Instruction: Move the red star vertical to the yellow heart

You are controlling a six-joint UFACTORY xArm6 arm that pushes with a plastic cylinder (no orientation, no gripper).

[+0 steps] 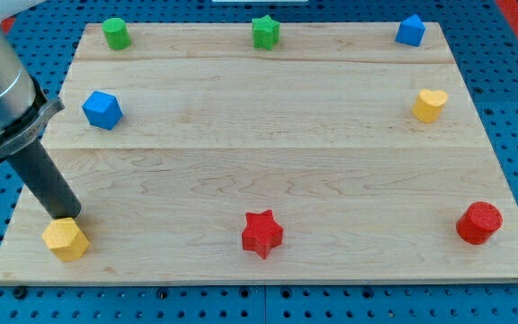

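Note:
The red star (262,233) lies near the bottom edge of the board, at the middle. The yellow heart (430,104) lies at the right edge, in the upper half. My tip (66,216) is at the lower left corner of the board, touching the top of a yellow hexagon block (65,239). It is far left of the red star and far from the yellow heart.
A wooden board (268,153) carries a blue block (102,110) at the left, a green cylinder (115,33) at top left, a green star (265,32) at top middle, a blue block (410,30) at top right and a red cylinder (479,222) at bottom right.

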